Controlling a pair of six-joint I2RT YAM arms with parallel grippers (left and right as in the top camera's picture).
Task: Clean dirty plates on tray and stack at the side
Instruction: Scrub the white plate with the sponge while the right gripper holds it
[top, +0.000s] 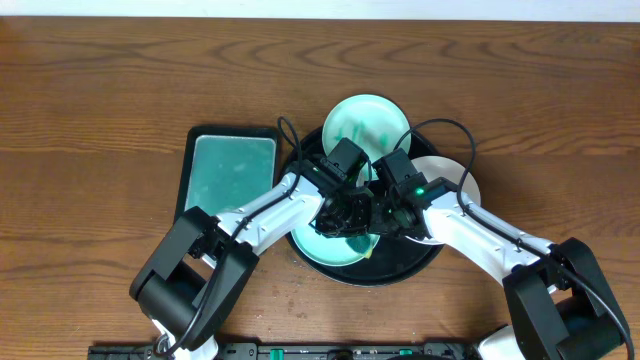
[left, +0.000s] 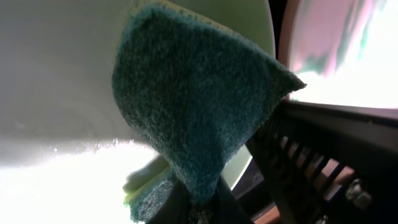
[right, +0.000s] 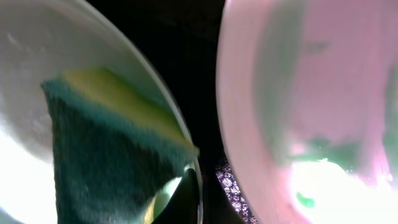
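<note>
The round black tray (top: 412, 268) sits mid-table. A pale mint-green plate (top: 335, 250) lies on its front left part. My left gripper (top: 345, 215) is shut on a green and yellow sponge (left: 199, 99) and presses it onto this plate (left: 56, 74). My right gripper (top: 387, 215) is shut on the same plate's rim (right: 198, 180), and the sponge (right: 106, 149) shows on the plate in the right wrist view. A second mint-green plate (top: 365, 125) with green smears lies at the tray's far edge. A white plate (top: 452, 172) lies at the right, partly under my right arm.
A rectangular black-rimmed tray with a teal pad (top: 232, 170) lies left of the round tray. A smeared plate (right: 311, 93) lies close beside the held one, with dark tray (right: 193, 56) between them. Brown wooden table (top: 100, 100) surrounds everything.
</note>
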